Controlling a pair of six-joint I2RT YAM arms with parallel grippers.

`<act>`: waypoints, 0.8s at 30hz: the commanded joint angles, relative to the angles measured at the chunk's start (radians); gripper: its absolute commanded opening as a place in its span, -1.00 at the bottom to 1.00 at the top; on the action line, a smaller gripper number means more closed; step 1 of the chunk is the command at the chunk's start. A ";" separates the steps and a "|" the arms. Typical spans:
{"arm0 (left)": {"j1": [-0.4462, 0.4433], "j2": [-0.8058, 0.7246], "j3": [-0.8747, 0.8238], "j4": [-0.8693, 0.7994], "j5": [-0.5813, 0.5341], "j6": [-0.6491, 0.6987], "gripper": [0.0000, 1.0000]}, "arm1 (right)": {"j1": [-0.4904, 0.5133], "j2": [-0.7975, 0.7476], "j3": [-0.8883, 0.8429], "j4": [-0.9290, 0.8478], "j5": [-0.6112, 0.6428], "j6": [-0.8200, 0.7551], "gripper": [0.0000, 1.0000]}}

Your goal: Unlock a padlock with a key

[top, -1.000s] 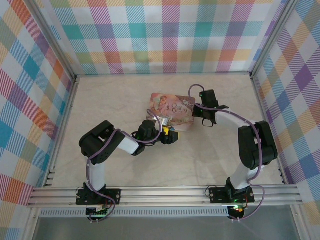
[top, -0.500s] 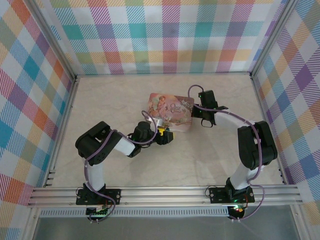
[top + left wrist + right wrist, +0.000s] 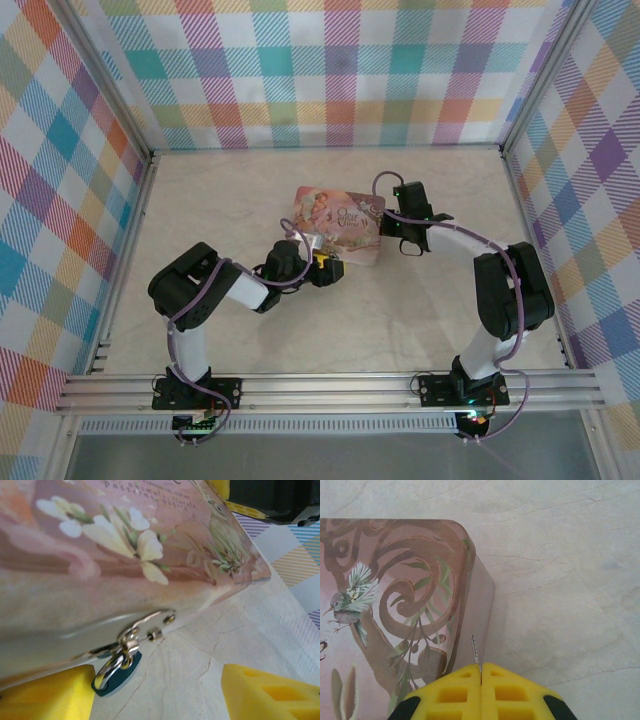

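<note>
Left wrist view: the left gripper stands open, its jaws either side of what looks like the padlock, which hangs at the flowered diary's edge. Beyond, the right gripper is closed on a thin key beside the diary's corner. Likely step: securing the padlock. Next, clamp it and bring the key over.

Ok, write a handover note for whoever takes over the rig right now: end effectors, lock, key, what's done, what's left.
Left end effector: open, the small metal lock just ahead between its fingers, not gripped.
Right end effector: shut on what looks like the thin key, at the right edge of the pink diary.
Lock hangs at the diary's near-left edge.
Done: key in hand.
Left: steady the lock, insert the key, turn it.
</note>
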 commanded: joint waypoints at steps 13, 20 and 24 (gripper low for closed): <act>0.009 0.026 0.032 0.029 0.033 -0.031 0.42 | 0.021 -0.013 -0.023 -0.002 -0.027 0.019 -1.00; 0.031 -0.005 0.002 0.022 0.033 -0.030 0.27 | 0.021 -0.016 -0.027 0.000 -0.028 0.021 -1.00; 0.042 -0.010 0.001 0.003 0.043 -0.027 0.17 | 0.020 -0.020 -0.026 -0.002 -0.029 0.022 -1.00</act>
